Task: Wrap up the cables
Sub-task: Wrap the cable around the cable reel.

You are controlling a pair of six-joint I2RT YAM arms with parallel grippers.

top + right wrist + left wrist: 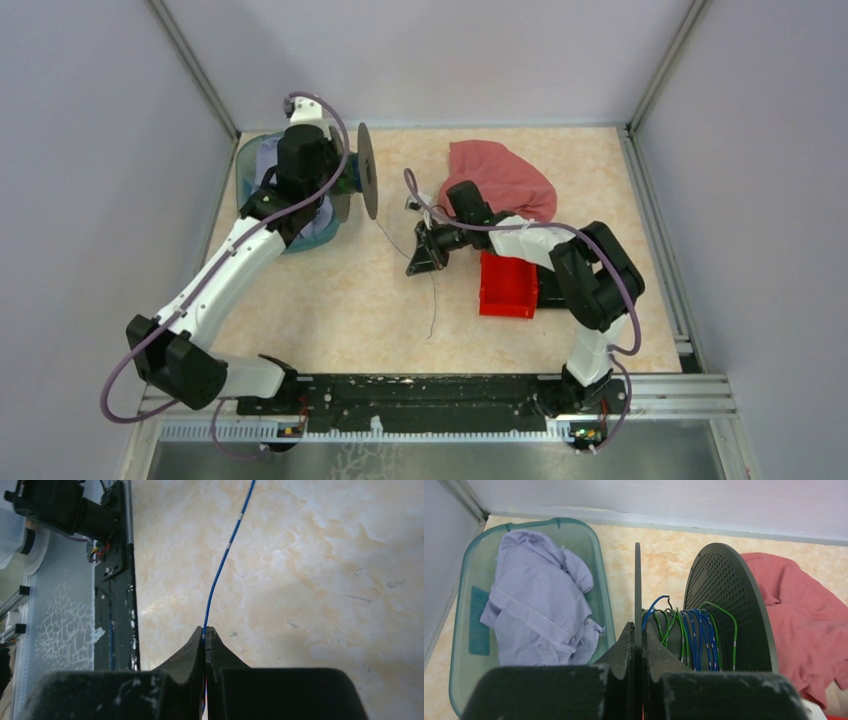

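Cables (220, 566) — winding in hand: left end effector (637, 630) clamped on spool (729, 595) flange, right end effector (205, 631) pinching one blue strand. Next, likely — feed it taut onto the spool.

pale grey walls (430, 50) enclose a beige marbled tabletop (330, 300) under soft, even light.

Bright, even diffuse light, soft faint shadows, wrist views slightly soft up close
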